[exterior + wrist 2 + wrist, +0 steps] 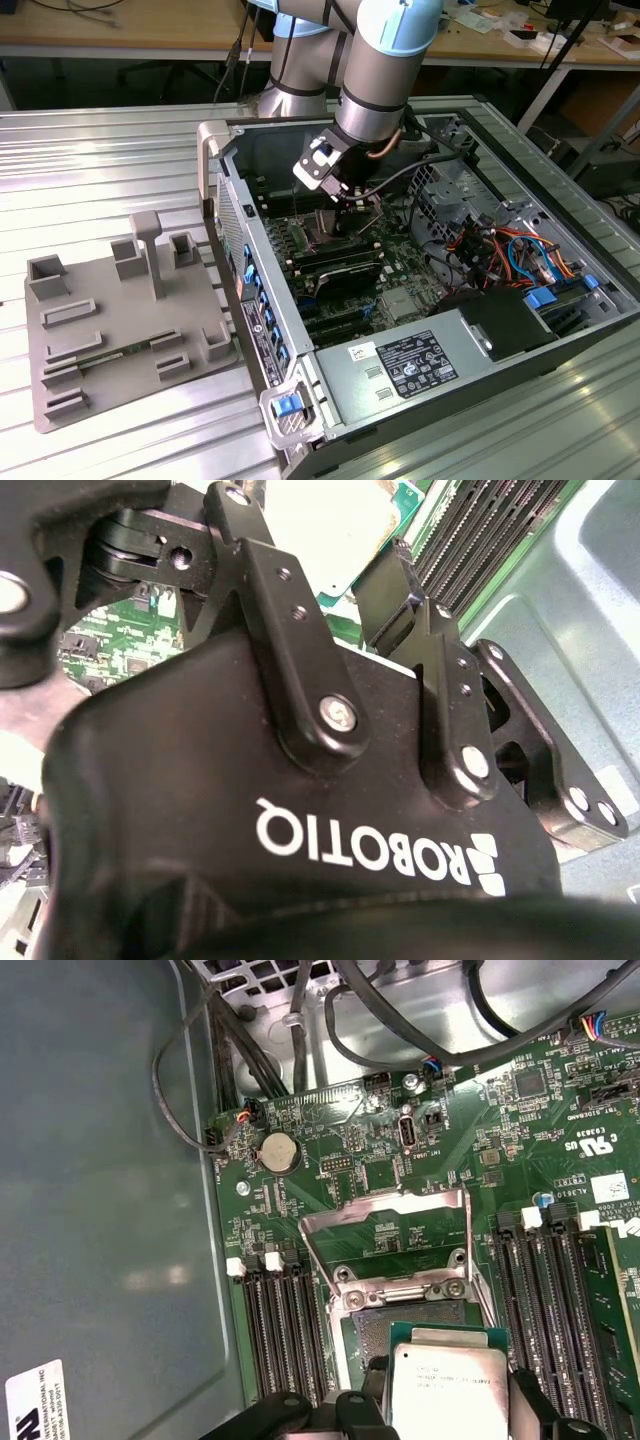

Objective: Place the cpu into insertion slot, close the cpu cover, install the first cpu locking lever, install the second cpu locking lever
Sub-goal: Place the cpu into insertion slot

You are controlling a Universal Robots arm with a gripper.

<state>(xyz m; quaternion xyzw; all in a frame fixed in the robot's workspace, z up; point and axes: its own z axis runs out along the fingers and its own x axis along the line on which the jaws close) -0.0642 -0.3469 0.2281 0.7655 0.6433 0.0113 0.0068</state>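
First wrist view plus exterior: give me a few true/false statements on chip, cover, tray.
1. The end effector grips the chip. True.
2. The cover is shut over the socket. False: it is swung open, and bare board shows through its cut-out.
3. A coin battery sits on the board. True.
4. The grey tray lies inside the computer case. False: it lies on the table outside the case, at the exterior view's left.
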